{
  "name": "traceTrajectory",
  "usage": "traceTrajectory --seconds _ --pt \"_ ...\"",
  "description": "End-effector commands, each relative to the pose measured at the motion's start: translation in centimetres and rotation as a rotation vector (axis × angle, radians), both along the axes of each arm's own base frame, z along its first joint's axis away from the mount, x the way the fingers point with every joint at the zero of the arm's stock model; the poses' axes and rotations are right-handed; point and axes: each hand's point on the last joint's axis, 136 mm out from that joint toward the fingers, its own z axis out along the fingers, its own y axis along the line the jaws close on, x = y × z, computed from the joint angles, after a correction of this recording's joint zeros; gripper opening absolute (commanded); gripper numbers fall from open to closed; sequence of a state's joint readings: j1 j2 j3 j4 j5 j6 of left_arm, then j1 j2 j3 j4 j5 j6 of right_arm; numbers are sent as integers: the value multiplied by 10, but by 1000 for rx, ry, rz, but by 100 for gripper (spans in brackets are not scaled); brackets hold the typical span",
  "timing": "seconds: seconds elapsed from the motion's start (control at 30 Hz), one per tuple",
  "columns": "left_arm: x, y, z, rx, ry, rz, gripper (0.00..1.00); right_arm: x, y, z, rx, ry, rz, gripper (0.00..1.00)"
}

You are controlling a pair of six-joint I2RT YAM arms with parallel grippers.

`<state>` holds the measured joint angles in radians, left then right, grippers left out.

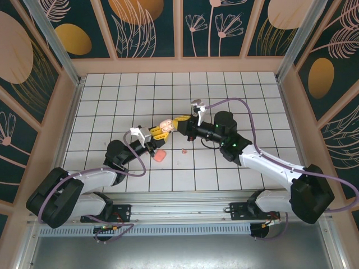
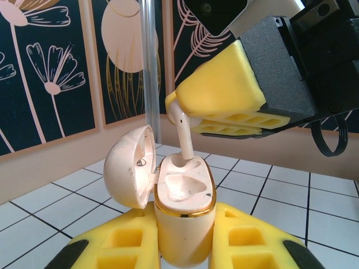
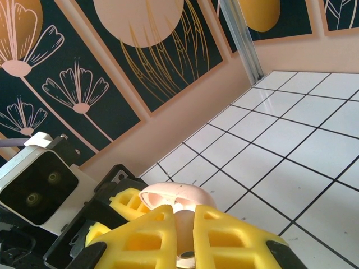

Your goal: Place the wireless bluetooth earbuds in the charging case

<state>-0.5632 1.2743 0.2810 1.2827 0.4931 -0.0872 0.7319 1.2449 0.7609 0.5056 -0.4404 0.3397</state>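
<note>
My left gripper is shut on the pale pink charging case and holds it upright, lid swung open to the left. One of the earbuds hangs over the case's far socket with its stem tip just inside; the near socket is empty. My right gripper is shut on that earbud, above the open case. From above, both grippers meet mid-table over the case. A second tiny pinkish bud lies on the tiles nearby.
A salmon-pink rounded block lies on the white tiled floor just in front of the left gripper. Patterned walls enclose the table on three sides, with metal posts in the back corners.
</note>
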Motion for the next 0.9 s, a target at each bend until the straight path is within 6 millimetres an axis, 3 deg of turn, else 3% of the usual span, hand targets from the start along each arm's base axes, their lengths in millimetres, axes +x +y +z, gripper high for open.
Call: traceTrajectory --seconds 0.0,0.4,0.87 --pt "-8 0 38 -78 -97 -21 9 -2 4 -2 4 -15 19 11" --pt "-9 5 48 -97 -116 -4 9 1 4 -21 -59 -10 11 11" --pt "-4 6 45 -56 -118 31 10 -17 14 -29 -141 -23 94 13"
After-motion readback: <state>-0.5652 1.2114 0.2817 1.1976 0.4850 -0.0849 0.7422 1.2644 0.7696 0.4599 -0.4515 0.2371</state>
